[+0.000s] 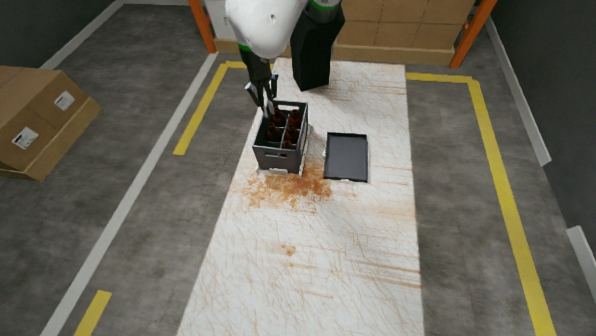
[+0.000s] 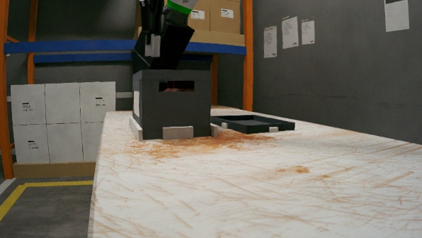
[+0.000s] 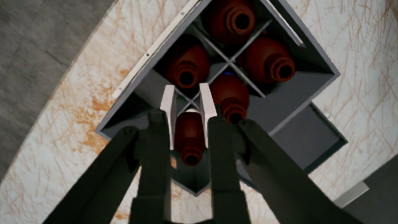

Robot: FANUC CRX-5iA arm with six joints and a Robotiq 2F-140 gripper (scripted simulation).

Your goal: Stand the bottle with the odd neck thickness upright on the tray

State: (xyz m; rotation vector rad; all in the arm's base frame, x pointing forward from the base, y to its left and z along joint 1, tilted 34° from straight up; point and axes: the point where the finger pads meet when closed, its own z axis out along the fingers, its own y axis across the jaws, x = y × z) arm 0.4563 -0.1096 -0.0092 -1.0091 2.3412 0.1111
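The gripper (image 1: 268, 108) (image 2: 152, 51) (image 3: 187, 97) points down over the upper-left part of the crate (image 1: 277, 161) (image 2: 177, 113) (image 3: 306, 104) in the top view. Its two pale pads stand partly open, a narrow gap between them, with no bottle held. In the exterior view the pads show above the crate's top edge, left of the frame's middle.

The wrist view shows five dark red bottles in the crate. The lowest bottle (image 3: 190, 135) appears in the gap between the pads, its mouth just below the frame's center; the center bottle (image 3: 230, 95) is just right of the right-hand pad. The other three are farther up the frame. Which bottle has the odd neck I cannot tell, but all five are in the crate, so that one is too.

The tray (image 1: 346, 157) (image 2: 253, 122) (image 3: 310, 137) lies on the table (image 1: 320, 225) (image 2: 248, 195) (image 3: 65, 120), right of the crate in the top view and at lower right in the wrist view.
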